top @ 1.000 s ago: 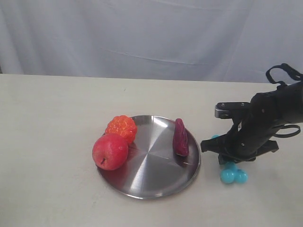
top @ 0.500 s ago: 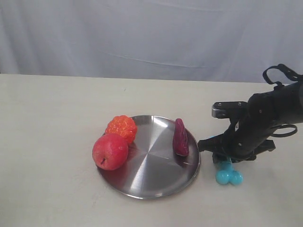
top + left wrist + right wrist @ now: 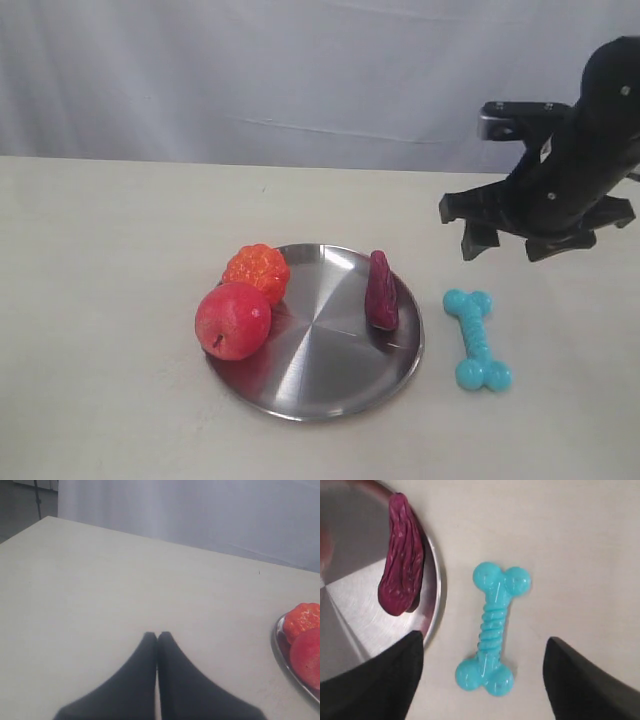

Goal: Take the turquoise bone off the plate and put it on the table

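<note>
One second ago your right claw [image 3: 508, 250] sat over the bone [image 3: 477, 338]; now it's lifted, spread empty, bone on the table [image 3: 120, 250]: done.

The right end effector [image 3: 512, 244] hangs high on its bent black arm, fingers spread wide and pointing down, holding nothing. The left end effector [image 3: 157, 636] has both fingers pressed together.

a plain, matte cream table [image 3: 120, 230] filled the foreground. behind its far edge hung a pale grey-white cloth backdrop [image 3: 250, 70] with soft folds. past one table corner, in the left wrist view, a patch of dark floor [image 3: 20, 502] showed. the light was soft and even.
</note>
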You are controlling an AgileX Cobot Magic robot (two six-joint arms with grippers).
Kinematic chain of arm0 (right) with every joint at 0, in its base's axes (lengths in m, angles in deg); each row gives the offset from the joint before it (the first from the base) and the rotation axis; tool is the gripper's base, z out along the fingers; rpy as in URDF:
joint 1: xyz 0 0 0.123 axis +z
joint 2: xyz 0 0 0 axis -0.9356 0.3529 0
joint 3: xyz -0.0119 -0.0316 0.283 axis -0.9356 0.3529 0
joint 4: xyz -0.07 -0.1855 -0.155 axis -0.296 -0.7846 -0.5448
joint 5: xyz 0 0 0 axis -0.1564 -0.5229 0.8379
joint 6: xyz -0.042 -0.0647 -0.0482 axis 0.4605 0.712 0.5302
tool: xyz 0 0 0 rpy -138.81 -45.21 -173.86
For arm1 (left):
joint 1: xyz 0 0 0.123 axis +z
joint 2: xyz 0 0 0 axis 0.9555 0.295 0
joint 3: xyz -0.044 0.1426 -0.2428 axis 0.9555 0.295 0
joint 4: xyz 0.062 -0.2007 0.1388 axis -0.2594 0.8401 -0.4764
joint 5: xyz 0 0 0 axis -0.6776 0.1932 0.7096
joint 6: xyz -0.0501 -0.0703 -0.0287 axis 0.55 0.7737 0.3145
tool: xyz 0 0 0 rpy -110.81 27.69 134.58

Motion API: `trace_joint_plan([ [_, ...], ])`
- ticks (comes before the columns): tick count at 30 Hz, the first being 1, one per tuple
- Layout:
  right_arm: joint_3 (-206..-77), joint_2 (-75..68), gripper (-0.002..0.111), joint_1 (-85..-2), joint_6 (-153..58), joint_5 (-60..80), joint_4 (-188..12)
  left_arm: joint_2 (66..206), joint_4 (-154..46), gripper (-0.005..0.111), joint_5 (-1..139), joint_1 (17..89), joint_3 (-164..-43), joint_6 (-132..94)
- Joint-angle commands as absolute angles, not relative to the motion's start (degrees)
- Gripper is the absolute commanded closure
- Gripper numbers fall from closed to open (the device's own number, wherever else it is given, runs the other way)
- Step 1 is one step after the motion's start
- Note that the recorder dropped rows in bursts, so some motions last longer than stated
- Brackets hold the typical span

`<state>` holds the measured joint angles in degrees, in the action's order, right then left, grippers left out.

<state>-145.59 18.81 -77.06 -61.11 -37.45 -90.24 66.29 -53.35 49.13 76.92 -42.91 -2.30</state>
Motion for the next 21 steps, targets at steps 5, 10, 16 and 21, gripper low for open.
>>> trace_joint_plan([
  [5,-145.86,1.24,0.089,-77.06,-62.14,-54.5,-90.24,66.21,-53.18,0.107,49.44,76.61,-42.76,-2.19],
  [10,-145.86,-7.29,0.109,-77.06,-62.14,-59.37,-89.64,66.21,-53.18,0.107,49.44,76.61,-42.76,-2.19],
  [16,-145.51,-17.14,0.109,-77.06,-60.05,-59.61,-82.77,66.21,-53.18,0.107,49.44,76.61,-42.76,-2.19],
  [21,-137.9,-26.48,0.109,-76.73,-56.05,-59.61,-75.62,66.21,-53.18,0.107,49.44,76.61,-42.76,-2.19],
])
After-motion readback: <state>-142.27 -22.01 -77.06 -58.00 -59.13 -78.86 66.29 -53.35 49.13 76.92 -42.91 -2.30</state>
